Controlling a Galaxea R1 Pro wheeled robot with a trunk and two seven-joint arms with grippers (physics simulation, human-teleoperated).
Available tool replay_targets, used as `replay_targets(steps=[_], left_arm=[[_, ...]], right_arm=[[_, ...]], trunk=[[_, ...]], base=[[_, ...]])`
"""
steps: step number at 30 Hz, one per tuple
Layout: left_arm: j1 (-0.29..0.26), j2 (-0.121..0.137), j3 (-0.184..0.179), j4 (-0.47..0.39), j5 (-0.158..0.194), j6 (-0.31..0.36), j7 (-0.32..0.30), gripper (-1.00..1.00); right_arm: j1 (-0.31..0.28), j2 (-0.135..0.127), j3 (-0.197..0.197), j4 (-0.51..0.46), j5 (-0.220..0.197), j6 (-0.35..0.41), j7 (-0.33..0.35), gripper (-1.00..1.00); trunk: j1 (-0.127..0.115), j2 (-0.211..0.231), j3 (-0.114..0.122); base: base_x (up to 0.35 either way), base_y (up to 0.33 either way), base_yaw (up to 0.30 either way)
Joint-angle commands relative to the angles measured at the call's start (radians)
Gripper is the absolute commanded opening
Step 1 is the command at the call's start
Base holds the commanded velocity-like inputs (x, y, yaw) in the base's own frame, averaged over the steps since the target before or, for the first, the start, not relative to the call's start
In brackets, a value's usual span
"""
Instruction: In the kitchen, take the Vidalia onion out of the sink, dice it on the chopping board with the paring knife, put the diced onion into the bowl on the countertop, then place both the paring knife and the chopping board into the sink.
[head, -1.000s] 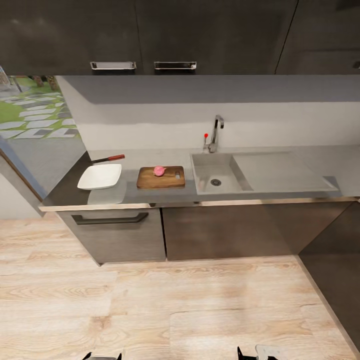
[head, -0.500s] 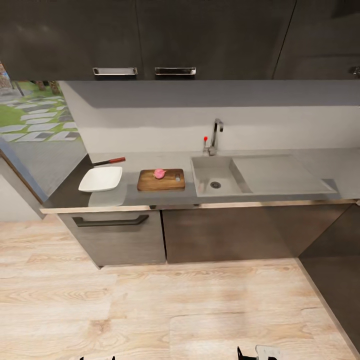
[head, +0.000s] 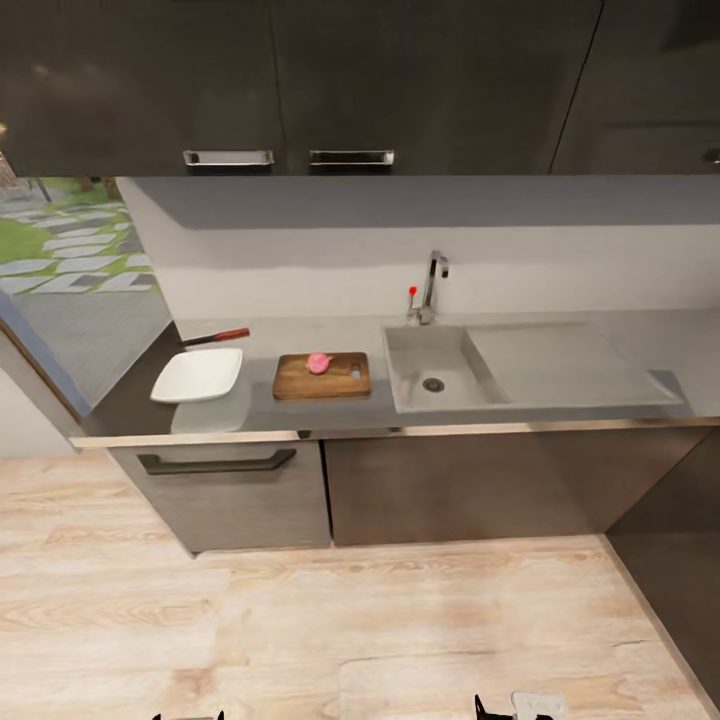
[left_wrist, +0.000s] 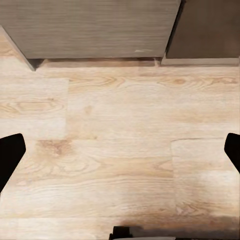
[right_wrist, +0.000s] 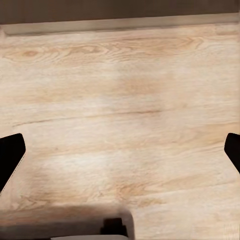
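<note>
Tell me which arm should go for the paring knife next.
Left, probably: the paring knife lies behind the bowl, left of the chopping board. The left gripper and right gripper both hang open over the floor.

The onion (head: 319, 362) on the board (head: 322, 376) is too small to tell if cut. Both pincers are mostly cut off by the picture's bottom edge.

Pale wood floor (head: 400, 620) (dark wall cabinets (head: 300, 80) above).
</note>
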Motion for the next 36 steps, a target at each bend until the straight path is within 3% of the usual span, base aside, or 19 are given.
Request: replay_targets(steps=[1,13,36], left_arm=[[0.000,0.000,0.000,-0.001,0.007,-0.002,0.000,1.00],[0.000,0.000,-0.001,0.000,0.007,-0.002,0.000,1.00],[-0.001,0.000,0.000,0.017,0.007,-0.002,0.000,1.00]], right_arm=[[-0.001,-0.001,0.009,0.000,-0.010,-0.004,-0.005,1.00],[-0.001,0.001,0.009,0.000,-0.008,-0.004,-0.005,1.00],[-0.001,0.000,0.009,0.002,-0.009,-0.030,-0.005,1.00]], trunk=[[0.001,-0.002,0.000],[0.001,-0.002,0.019],[0.001,-0.002,0.055]], base=[[0.270,0.068,0.000],[0.257,0.046,0.025],[0.010,0.000,0.134]])
